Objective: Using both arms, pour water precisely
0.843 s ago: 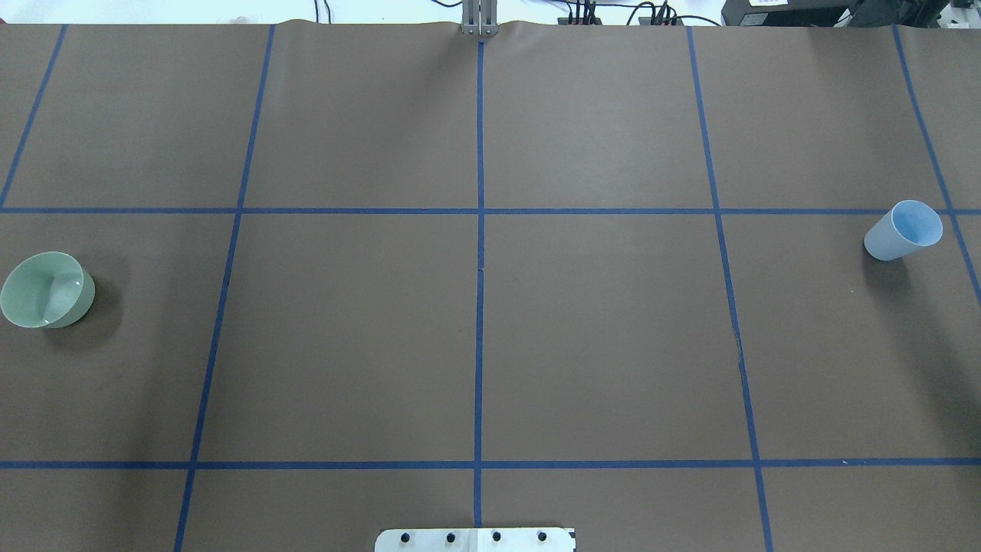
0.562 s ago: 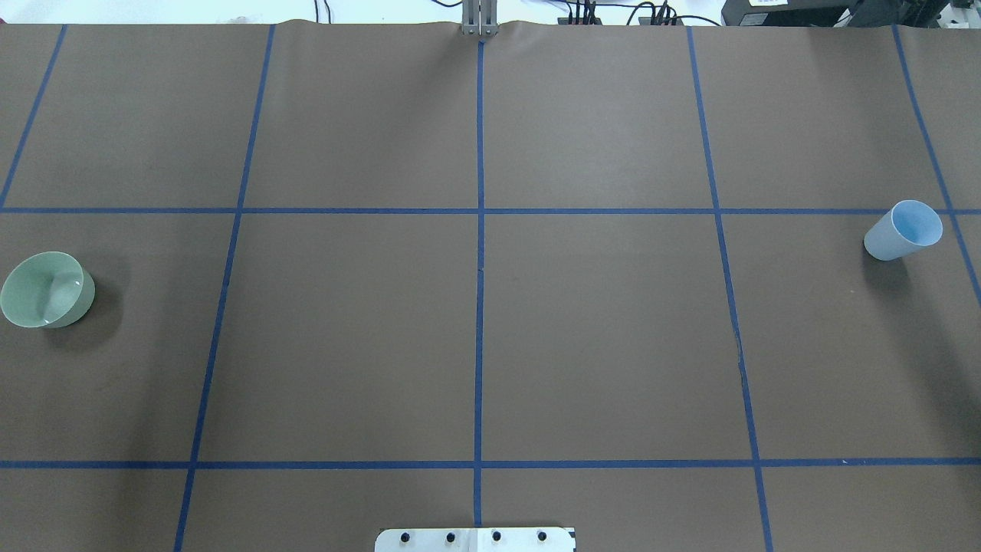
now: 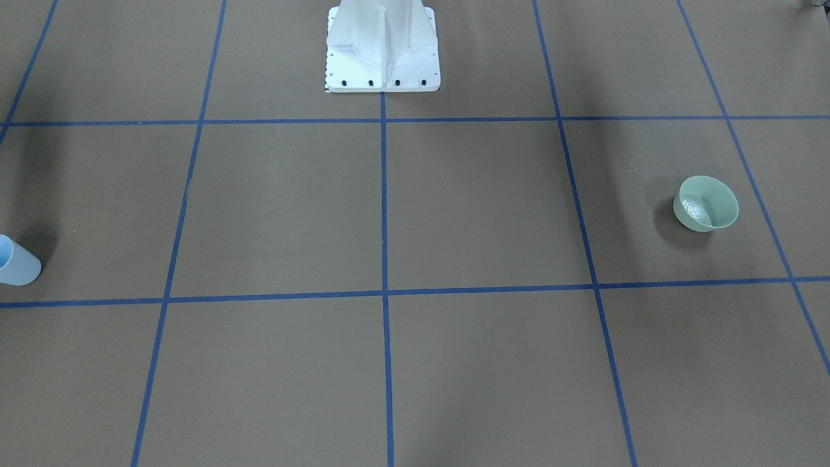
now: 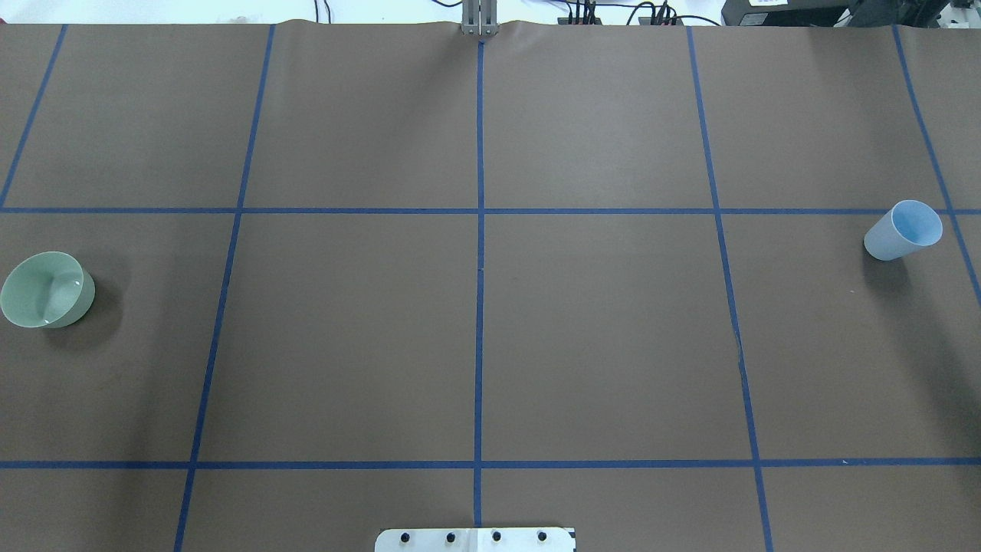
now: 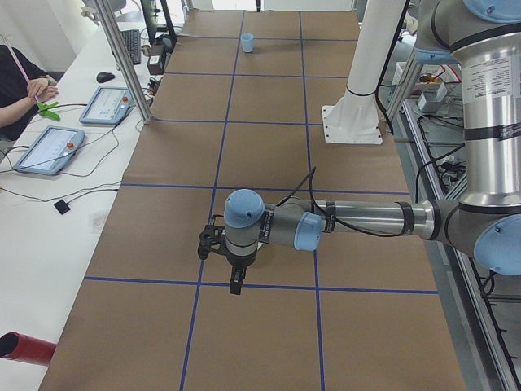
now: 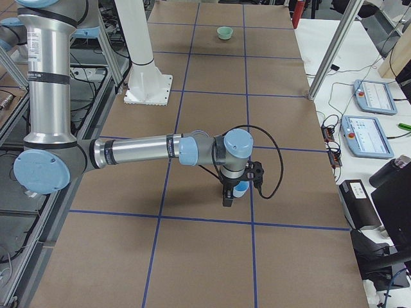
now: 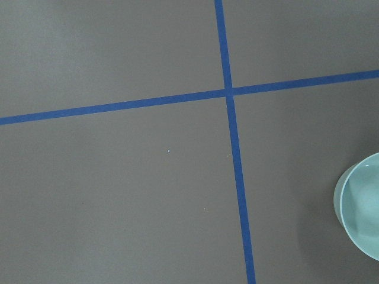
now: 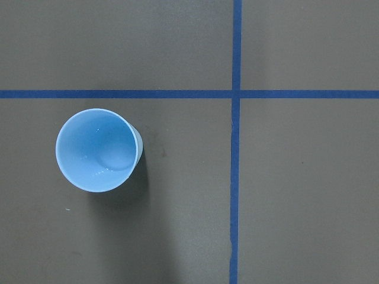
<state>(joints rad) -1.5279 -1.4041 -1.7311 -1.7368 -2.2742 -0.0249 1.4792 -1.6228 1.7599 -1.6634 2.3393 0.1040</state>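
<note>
A light blue cup (image 4: 903, 230) stands upright at the table's far right, seen from above in the right wrist view (image 8: 98, 149). A pale green bowl (image 4: 46, 290) sits at the far left, its rim at the left wrist view's right edge (image 7: 361, 213). The left arm (image 5: 366, 218) reaches low over the table and its gripper (image 5: 236, 281) points down; the bowl is in plain sight in the top view. The right arm (image 6: 141, 151) holds its gripper (image 6: 228, 199) just above the cup (image 6: 241, 188). Both grippers show only in the side views, so I cannot tell their state.
The white bolted pedestal (image 3: 382, 45) stands at the robot's edge of the brown, blue-taped table (image 4: 598, 337). Tablets (image 5: 49, 149) and cables lie on a side bench where a person's hand (image 5: 37, 88) rests. Aluminium posts (image 6: 334, 51) rise beside the table.
</note>
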